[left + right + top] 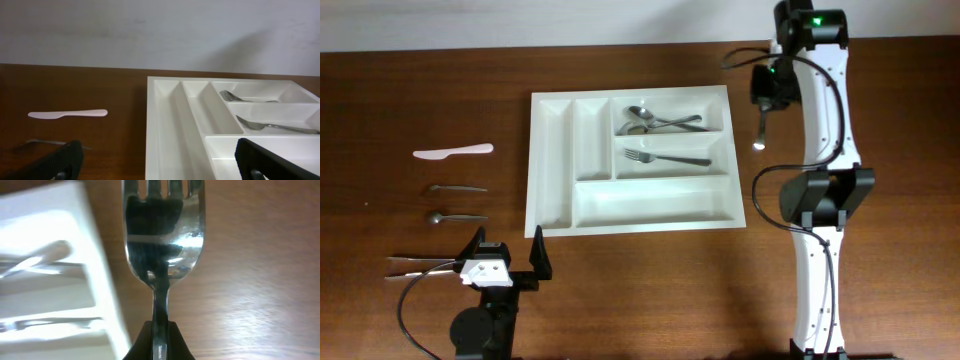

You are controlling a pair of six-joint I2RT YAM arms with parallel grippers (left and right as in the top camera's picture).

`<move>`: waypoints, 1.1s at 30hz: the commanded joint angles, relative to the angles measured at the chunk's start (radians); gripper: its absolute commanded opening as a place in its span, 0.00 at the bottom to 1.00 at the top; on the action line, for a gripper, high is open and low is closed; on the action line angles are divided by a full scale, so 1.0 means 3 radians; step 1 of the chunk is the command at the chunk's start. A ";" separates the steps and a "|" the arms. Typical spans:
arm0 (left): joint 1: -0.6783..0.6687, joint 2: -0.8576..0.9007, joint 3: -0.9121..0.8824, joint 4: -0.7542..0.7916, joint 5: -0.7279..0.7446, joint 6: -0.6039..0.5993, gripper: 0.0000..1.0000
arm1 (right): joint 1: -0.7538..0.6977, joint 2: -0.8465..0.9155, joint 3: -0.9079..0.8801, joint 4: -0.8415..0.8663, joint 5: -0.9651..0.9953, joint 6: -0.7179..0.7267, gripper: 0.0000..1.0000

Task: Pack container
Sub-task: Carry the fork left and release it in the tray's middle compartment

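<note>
Container (552,160): white, five compartments, mid-table, long axis left to right, two narrow slots at its left end. Nearest, just off its near left corner, left gripper (506,243) spread wide, empty. Inside, loose fork (665,157) in middle slot, spoons (655,120) in far one. Far right, over bare table (910,120), right gripper (159,342) clamped tight on held fork (162,240), tines pointing far.
</note>
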 commanded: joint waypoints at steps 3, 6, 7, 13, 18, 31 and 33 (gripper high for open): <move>0.0003 -0.0029 -0.0022 -0.0001 -0.0003 0.0053 0.99 | 0.0178 -0.0211 0.0121 -0.0020 -0.0200 -0.0079 0.04; 0.0003 -0.0029 -0.0022 -0.0001 -0.0003 0.0053 0.99 | 0.0257 -0.0220 0.0121 -0.0022 -0.0200 -0.0289 0.04; 0.0003 -0.0029 -0.0022 -0.0001 -0.0003 0.0052 0.99 | 0.0291 -0.0220 0.0121 -0.0020 -0.0198 -0.0356 0.04; 0.0003 -0.0029 -0.0022 -0.0001 -0.0003 0.0053 0.99 | 0.0538 -0.0238 0.0121 -0.0022 -0.0200 -0.0848 0.04; 0.0003 -0.0029 -0.0022 -0.0001 -0.0003 0.0053 0.99 | 0.0682 -0.0243 0.0121 -0.0022 -0.0200 -0.1189 0.04; 0.0003 -0.0029 -0.0022 -0.0001 -0.0003 0.0053 0.99 | 0.0721 -0.0243 0.0120 -0.0020 -0.0406 -0.0568 0.04; 0.0003 -0.0029 -0.0022 -0.0001 -0.0003 0.0053 0.99 | 0.0721 -0.0243 0.0120 -0.0019 -0.0582 -0.0296 0.04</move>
